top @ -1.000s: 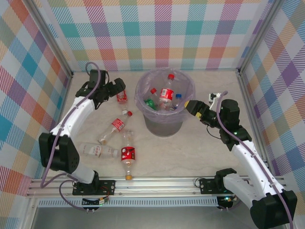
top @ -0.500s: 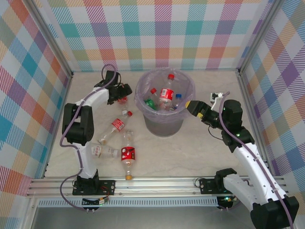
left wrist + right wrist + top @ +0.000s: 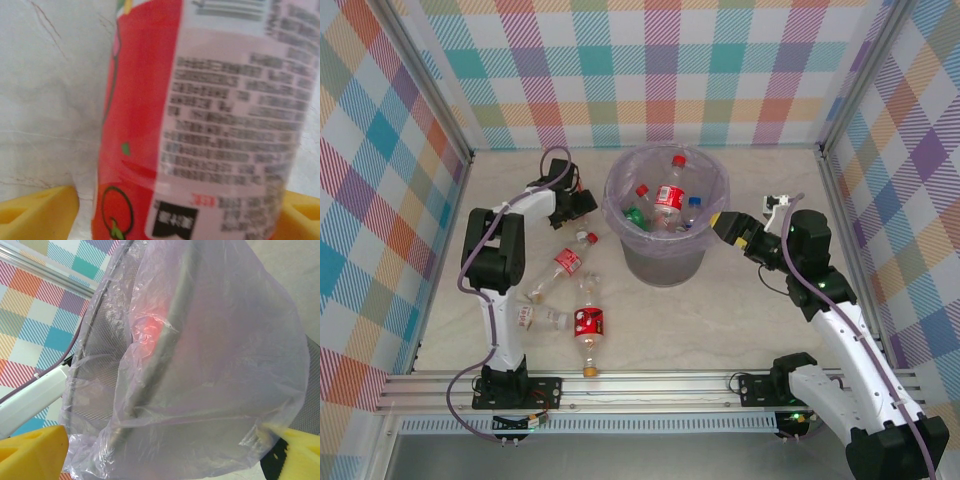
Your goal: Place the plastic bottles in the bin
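Left gripper [image 3: 576, 204] is positioned at the 9 o'clock side of the bin [image 3: 663, 268], near its wall. In the left wrist view, its yellow fingertips [image 3: 37, 215] stand on either side of a red-labelled bottle [image 3: 145, 125] on the pale surface [image 3: 740, 330]. A strip of bare surface shows between the bottle and the fingertip at the lower left of that view, so the jaws are spread around the bottle and not clamped on it. Right gripper [image 3: 730, 226] hovers at the bin's 3 o'clock, just beside the rim, fingers wide apart with nothing between them. Its wrist view faces the lavender bag [image 3: 210, 365] draped over the bin's rim. Inside the bin lie a red-capped bottle [image 3: 669, 197], a green-capped bottle [image 3: 635, 213] and a blue-capped bottle [image 3: 692, 210]. Three bottles lie loose on the surface between the bin's 7 and 8 o'clock: a red-capped bottle [image 3: 567, 262], a clear bottle [image 3: 532, 317] and a third bottle [image 3: 587, 323] with a red label.
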You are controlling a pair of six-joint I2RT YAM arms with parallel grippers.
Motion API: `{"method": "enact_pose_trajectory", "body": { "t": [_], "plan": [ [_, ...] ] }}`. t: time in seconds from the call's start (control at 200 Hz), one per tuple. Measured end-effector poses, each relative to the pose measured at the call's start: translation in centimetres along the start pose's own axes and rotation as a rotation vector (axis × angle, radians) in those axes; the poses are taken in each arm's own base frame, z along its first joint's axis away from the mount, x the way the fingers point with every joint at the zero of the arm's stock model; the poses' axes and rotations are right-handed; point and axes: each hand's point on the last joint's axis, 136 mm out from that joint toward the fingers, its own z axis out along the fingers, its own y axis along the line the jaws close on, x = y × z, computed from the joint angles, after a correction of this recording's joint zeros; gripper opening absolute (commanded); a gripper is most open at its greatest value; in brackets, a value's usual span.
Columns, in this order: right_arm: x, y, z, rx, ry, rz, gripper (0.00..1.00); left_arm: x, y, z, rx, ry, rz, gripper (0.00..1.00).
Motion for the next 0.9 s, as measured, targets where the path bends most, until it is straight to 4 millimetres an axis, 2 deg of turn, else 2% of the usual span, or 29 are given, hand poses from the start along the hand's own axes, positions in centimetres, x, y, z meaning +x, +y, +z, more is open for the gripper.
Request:
{"method": "enact_pose_trajectory", "body": {
  "t": [0.32, 0.54, 0.685, 0.9],
  "plan": [
    [-0.1, -0.2, -0.5, 0.027, -0.012, -0.007, 0.96, 0.0, 0.4, 0.0, -0.013, -0.015, 0.0, 0.64],
    [0.0, -0.5, -0.5, 0.043, -0.007, -0.003, 0.96, 0.1, 0.2, -0.5, 0.007, -0.009, 0.004, 0.6],
    [-0.1, -0.5, -0.6, 0.047, -0.012, -0.007, 0.96, -0.1, -0.1, -2.1, 0.023, -0.026, 0.024, 0.6],
    [-0.1, -0.5, -0.6, 0.047, -0.013, -0.007, 0.96, -1.3, -1.1, -5.8, 0.067, -0.088, 0.041, 0.59]
  ]
}}
